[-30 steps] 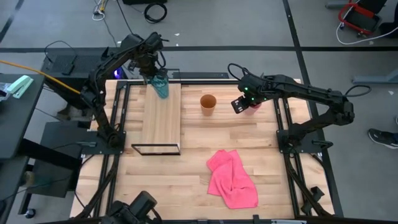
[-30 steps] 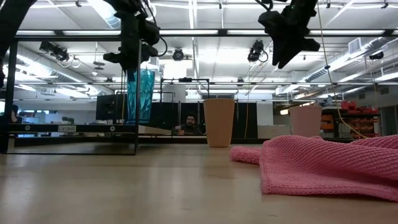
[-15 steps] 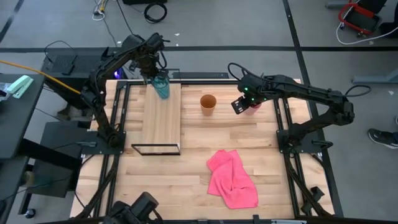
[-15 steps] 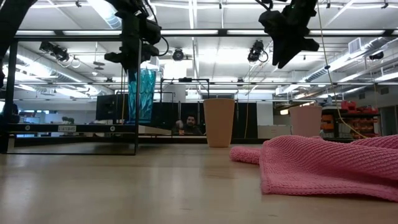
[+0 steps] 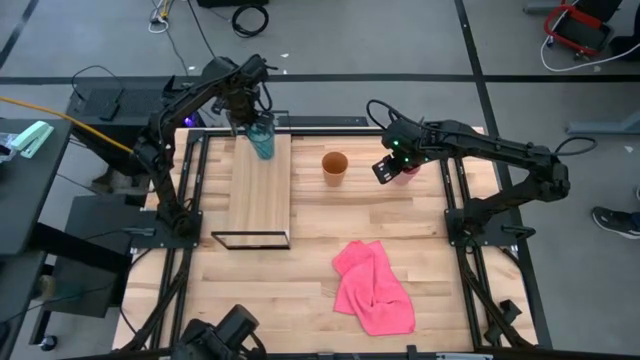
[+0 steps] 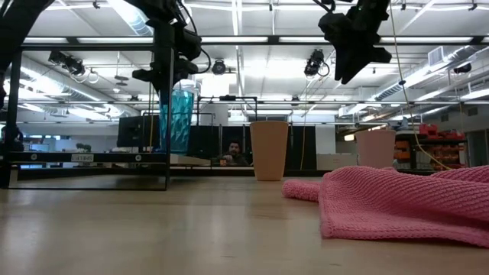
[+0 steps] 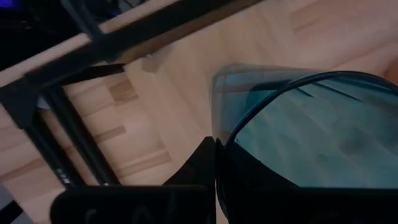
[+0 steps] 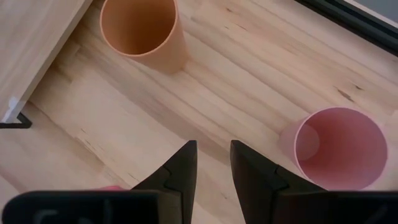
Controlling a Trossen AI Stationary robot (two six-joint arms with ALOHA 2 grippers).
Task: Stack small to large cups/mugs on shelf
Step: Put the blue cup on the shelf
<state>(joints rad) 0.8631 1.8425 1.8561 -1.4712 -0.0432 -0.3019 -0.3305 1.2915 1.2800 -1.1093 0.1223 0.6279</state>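
The tall teal cup (image 5: 262, 140) stands upright over the far end of the shelf (image 5: 260, 195), a light-wood board with a black wire frame (image 5: 250, 240). My left gripper (image 5: 250, 118) is shut on its rim. In the low view the teal cup's (image 6: 176, 118) base is at board level; whether it touches the board I cannot tell. The orange cup (image 5: 335, 166) stands on its base on the tabletop right of the shelf. The pink cup (image 8: 339, 149) stands further right. My right gripper (image 8: 213, 165) hovers between these two cups, fingers narrowly open, touching nothing. My left gripper holds the teal cup by its rim (image 7: 227, 134), coming from above and pointing down. One finger (image 7: 202, 165) lies against the outside of the wall. A dark shape behind the translucent wall looks like the other finger inside. The cup hangs upright below the fingers.
A crumpled pink cloth (image 5: 375, 285) lies on the near right part of the tabletop (image 5: 320, 215). Black frame rails run along the table's left and right sides. Bare wood lies between the shelf, the cups and the cloth.
My left gripper has carried the teal cup a little toward the table's far right, keeping it upright and staying shut on it. My right arm, the orange cup and the pink cup have kept still.
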